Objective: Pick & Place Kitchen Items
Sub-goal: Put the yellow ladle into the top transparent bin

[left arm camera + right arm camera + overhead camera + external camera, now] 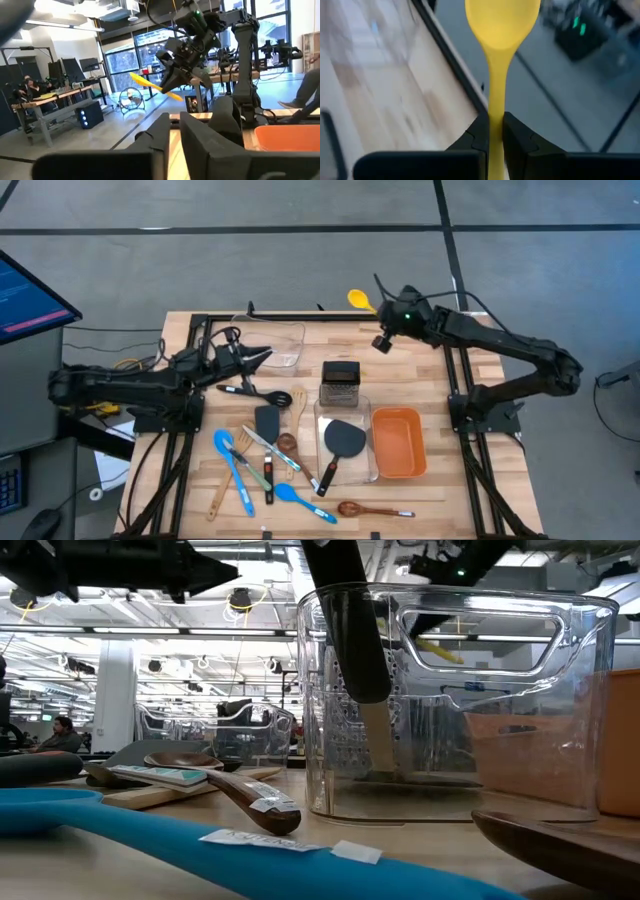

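Observation:
My right gripper point(383, 312) is up in the air over the table's far edge, shut on a yellow spoon point(360, 300). The left wrist view shows the same spoon point(150, 85). My left gripper point(266, 356) hovers over the table's left part beside a clear bin point(282, 340). A narrow gap shows between its fingers point(200, 135), with nothing in it. Blue spoons point(232, 470), wooden spoons point(365, 508), a black turner point(267, 420) and knives point(268, 445) lie flat on the tabletop. A steel box grater point(341, 380) stands upright at mid-table. My right gripper pinches the yellow spoon's handle point(496, 107) between its two fingers. The spoon runs along the fingers, its bowl point(502, 20) sticking out ahead of them. The fingers slant downward toward the table's far left. The spoon is lifted clear of everything.
A second clear bin point(368, 465) holds a black turner point(342, 442), next to an orange bin point(398, 442) on the right. In the low view the clear bin point(560, 700) fills the middle, and a blue spoon point(150, 830) lies in front. A monitor point(30, 300) stands off the table's left.

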{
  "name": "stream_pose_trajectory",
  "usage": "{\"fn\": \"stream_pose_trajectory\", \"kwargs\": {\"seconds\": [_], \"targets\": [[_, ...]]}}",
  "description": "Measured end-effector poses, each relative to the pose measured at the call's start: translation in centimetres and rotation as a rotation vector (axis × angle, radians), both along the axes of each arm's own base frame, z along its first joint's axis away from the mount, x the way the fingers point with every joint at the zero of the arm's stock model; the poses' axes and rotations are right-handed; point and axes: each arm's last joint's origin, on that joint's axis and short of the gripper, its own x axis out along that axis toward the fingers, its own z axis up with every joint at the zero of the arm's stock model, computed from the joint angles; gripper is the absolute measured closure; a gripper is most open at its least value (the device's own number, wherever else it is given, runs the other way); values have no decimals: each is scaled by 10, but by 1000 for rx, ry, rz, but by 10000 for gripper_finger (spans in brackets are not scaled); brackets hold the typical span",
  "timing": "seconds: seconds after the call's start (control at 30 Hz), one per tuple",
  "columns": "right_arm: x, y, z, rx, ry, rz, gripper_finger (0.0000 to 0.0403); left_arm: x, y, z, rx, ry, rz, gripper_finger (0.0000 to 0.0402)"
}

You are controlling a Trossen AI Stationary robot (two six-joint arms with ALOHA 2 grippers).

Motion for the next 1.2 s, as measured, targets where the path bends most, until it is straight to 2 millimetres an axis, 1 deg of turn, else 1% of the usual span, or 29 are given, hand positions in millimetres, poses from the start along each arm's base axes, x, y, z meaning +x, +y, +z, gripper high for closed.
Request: {"fn": "stream_pose_trajectory", "kwargs": {"seconds": [0.07,0.17,0.33,0.43,0.6,0.7,0.8,1.0,1.13,1.2], "targets": [[11,3,3,-57,-31,51,382,7,1,-2,-5,-22,1,339],[26,9,5,-138,-76,102,382,16,4,-2,-42,-113,30,302],[52,22,7,-312,-106,104,382,25,7,0,-59,-270,59,250],[70,32,3,-394,-128,122,382,36,9,2,-57,-283,58,227],[93,43,-5,-474,-160,151,382,63,13,8,-36,-254,34,199],[100,46,-10,-481,-172,161,382,76,16,12,13,-231,61,189],[102,49,-11,-480,-171,173,382,86,22,15,22,-230,85,185],[102,59,-8,-480,-188,199,382,100,32,19,22,-235,115,190],[103,64,-8,-479,-191,211,382,107,34,25,19,-252,110,192],[103,64,-8,-478,-189,212,382,109,33,29,24,-267,74,192]]}}
